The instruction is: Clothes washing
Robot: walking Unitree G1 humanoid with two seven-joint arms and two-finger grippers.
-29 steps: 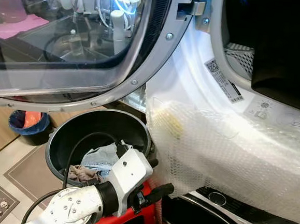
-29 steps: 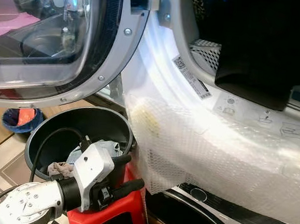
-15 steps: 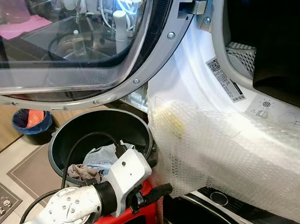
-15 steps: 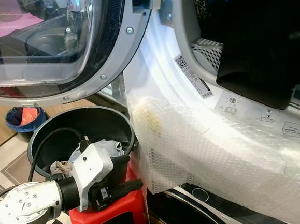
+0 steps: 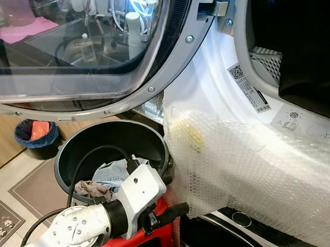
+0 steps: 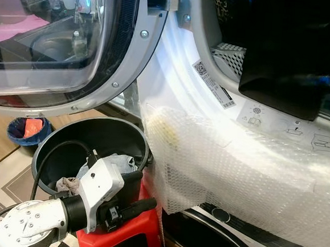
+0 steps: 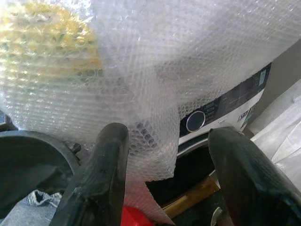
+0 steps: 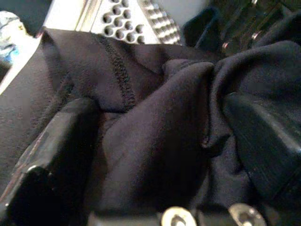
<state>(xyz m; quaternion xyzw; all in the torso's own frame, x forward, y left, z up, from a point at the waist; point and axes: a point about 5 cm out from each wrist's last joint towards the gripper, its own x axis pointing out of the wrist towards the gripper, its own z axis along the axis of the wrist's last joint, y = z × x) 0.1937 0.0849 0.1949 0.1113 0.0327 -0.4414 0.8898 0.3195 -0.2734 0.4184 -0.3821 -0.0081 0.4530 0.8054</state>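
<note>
Right gripper (image 8: pixel 155 141) fingers straddle a bunched dark garment (image 8: pixel 155 94) at the washer drum (image 5: pixel 267 57) mouth — a hold for loading. Left gripper (image 7: pixel 164 155), fingers apart and empty, waits at the black bucket (image 5: pixel 80 151) rim — more clothes (image 5: pixel 106 176) lie inside.

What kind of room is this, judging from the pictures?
Probably a laundry corner of a home: a front-loading washing machine with its round door swung open, a dark garment in its drum, and a black bucket of clothes beside it.
</note>
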